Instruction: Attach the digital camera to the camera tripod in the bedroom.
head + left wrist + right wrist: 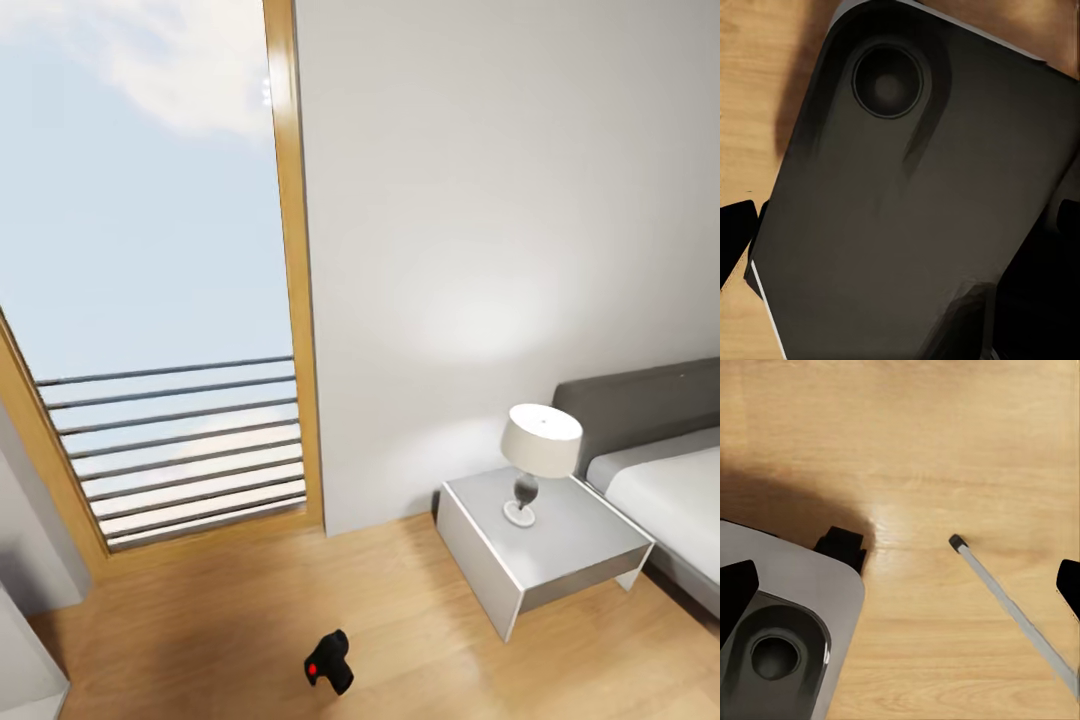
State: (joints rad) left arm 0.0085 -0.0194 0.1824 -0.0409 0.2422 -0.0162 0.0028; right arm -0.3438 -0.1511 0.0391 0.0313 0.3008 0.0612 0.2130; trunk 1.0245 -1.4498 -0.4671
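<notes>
Light wood floor (420, 610) meets a white wall; at upper left a tall wood-framed window (150, 300) shows sky. Lower centre, the digital camera (330, 662) lies on the floor. At right, a tripod leg (1012, 611) slants down. Either pincer's spread: wide.

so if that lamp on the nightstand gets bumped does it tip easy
Probably. The lamp carries a wide shade on a narrow stem over a small round base, so it looks top-heavy. It stands near the nightstand middle, so it would likely fall on top.
</notes>
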